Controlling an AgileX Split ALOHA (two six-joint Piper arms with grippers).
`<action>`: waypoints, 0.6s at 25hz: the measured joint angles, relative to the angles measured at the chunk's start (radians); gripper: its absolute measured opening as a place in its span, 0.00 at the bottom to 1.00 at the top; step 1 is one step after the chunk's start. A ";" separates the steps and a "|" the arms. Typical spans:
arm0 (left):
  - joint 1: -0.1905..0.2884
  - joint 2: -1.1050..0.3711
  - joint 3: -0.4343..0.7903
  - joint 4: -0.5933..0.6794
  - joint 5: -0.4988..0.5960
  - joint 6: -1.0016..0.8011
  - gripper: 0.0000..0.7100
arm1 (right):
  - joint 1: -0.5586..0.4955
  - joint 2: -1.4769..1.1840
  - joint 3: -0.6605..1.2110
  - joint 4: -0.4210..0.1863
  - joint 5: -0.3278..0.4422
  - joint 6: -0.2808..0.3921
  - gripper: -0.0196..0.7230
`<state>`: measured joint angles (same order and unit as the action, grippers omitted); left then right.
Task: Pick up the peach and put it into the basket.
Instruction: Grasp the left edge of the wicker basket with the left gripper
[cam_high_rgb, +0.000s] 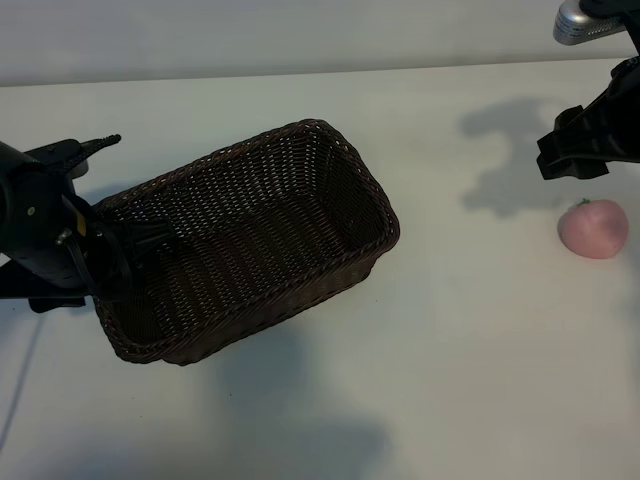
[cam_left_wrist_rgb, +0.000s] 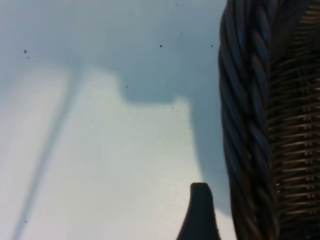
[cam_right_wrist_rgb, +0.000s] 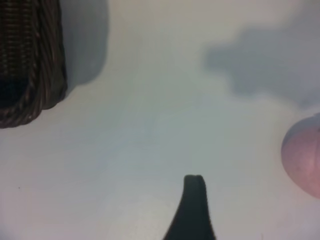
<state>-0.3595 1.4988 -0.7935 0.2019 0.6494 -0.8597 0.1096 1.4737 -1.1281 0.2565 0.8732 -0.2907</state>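
The peach (cam_high_rgb: 593, 229), pale pink with a small green stem, lies on the white table at the far right; part of the peach (cam_right_wrist_rgb: 304, 160) also shows in the right wrist view. My right gripper (cam_high_rgb: 572, 155) hovers open just behind and to the left of it, holding nothing, and only one dark finger (cam_right_wrist_rgb: 194, 200) shows. The dark-brown wicker basket (cam_high_rgb: 372, 255) sits left of centre, and nothing shows inside it. My left gripper (cam_high_rgb: 140, 243) is open at the basket's left end. A finger (cam_left_wrist_rgb: 200, 205) stands beside the braided rim (cam_left_wrist_rgb: 245, 125), with a gap between them.
The white table (cam_high_rgb: 480, 360) stretches between the basket and the peach, and towards the front edge. The left arm's body (cam_high_rgb: 35, 225) stands at the far left. Arm shadows fall on the table behind the peach.
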 joint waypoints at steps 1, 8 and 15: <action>0.000 0.000 0.001 0.000 -0.004 0.000 0.82 | 0.000 0.000 0.000 0.000 0.000 0.000 0.83; 0.010 0.002 0.013 -0.001 -0.016 -0.004 0.82 | 0.000 0.000 0.000 0.000 -0.001 0.000 0.83; 0.068 0.034 0.074 -0.020 -0.098 -0.008 0.82 | 0.000 0.000 0.000 0.001 -0.001 0.000 0.83</action>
<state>-0.2919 1.5325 -0.7197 0.1821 0.5513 -0.8673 0.1096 1.4737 -1.1281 0.2574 0.8723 -0.2907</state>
